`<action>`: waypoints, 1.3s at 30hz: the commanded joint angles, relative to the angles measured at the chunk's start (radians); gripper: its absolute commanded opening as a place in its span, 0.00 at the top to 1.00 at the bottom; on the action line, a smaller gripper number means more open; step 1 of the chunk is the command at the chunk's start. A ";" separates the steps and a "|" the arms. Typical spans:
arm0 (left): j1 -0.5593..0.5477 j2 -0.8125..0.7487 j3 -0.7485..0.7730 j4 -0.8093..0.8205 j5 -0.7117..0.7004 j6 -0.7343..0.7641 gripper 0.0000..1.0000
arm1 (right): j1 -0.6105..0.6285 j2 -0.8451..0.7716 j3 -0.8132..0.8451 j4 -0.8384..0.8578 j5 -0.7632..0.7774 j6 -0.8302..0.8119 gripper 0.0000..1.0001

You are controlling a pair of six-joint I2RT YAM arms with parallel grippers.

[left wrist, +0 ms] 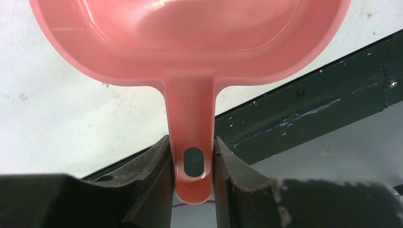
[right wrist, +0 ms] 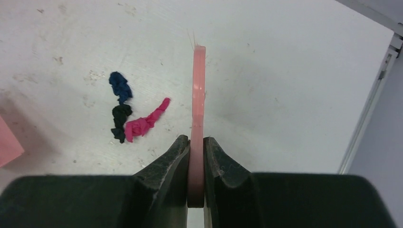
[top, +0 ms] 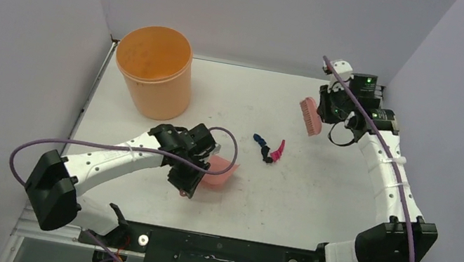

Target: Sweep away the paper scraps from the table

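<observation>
The left pincer is closed narrowly on the handle of the pink dustpan, left of the counter's centre. The right pincer is clamped tight on the pink brush, towards the far right corner. The paper scraps, dark blue, black and magenta, lie bunched mid-counter between the two.
</observation>
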 commanded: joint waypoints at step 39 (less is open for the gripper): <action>-0.143 0.541 0.376 0.112 -0.067 0.103 1.00 | 0.070 0.220 0.137 -0.319 -0.547 0.101 0.95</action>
